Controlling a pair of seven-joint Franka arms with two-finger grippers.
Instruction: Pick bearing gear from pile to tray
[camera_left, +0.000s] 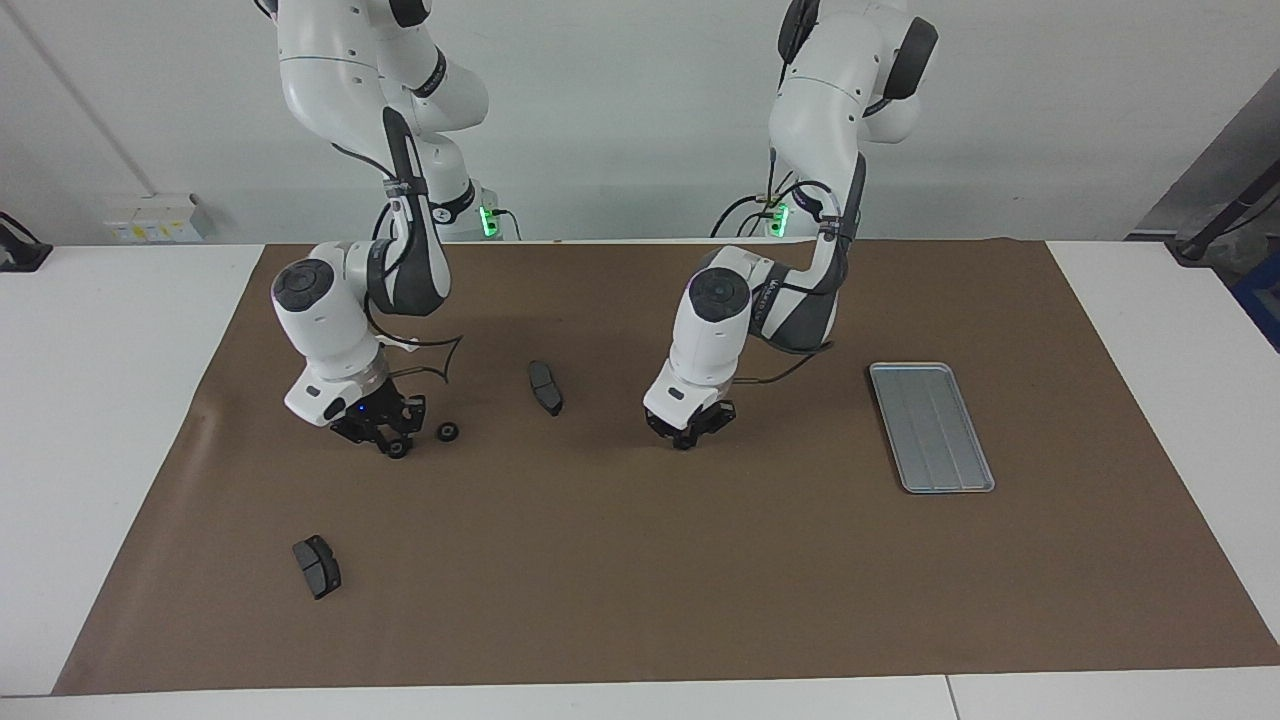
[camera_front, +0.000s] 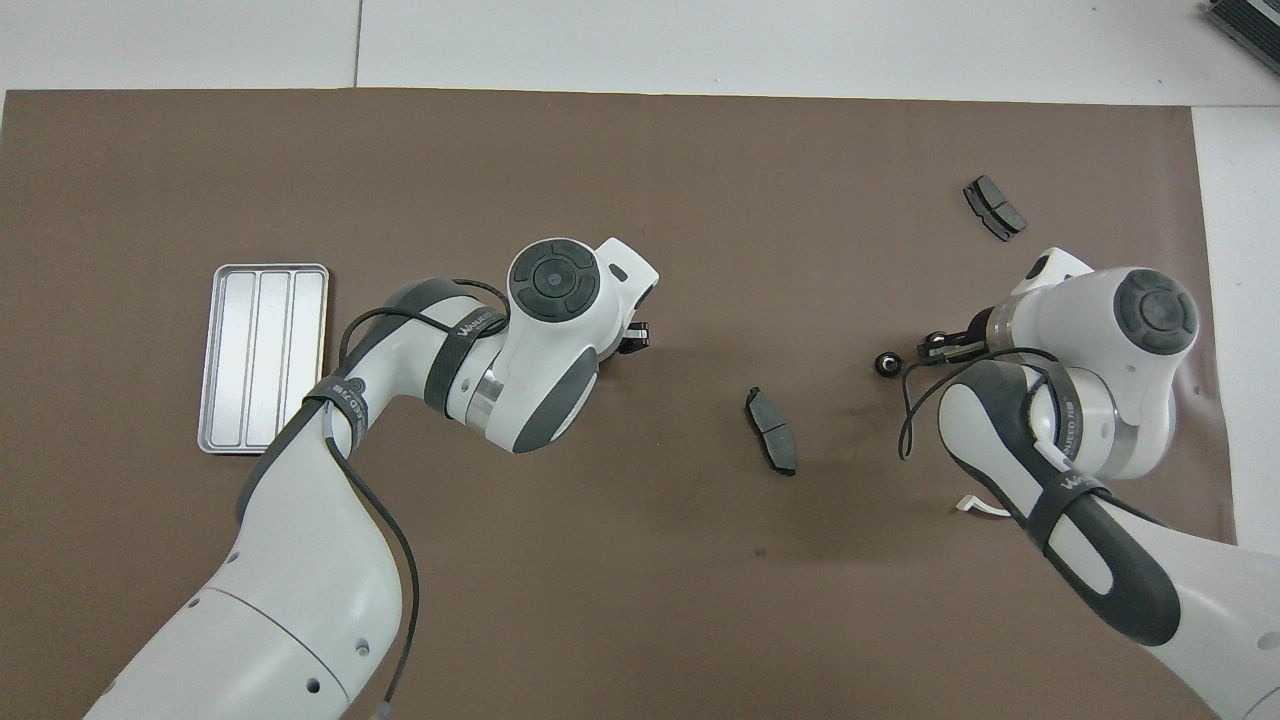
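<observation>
Small black round gear (camera_left: 448, 432) on the brown mat (camera_left: 640, 580) beside the right gripper (camera_left: 392, 440), fingers low around another black round piece (camera_left: 398, 450), grip unclear, grooved silver tray (camera_left: 930, 427) empty, two dark grey brake pads (camera_left: 545, 387) well apart, left gripper (camera_left: 690, 432) low over bare mat, fingers unreadable.

High facing camera opposite the robots, steep overhead above them, both over the brown mat (camera_left: 640, 560).
</observation>
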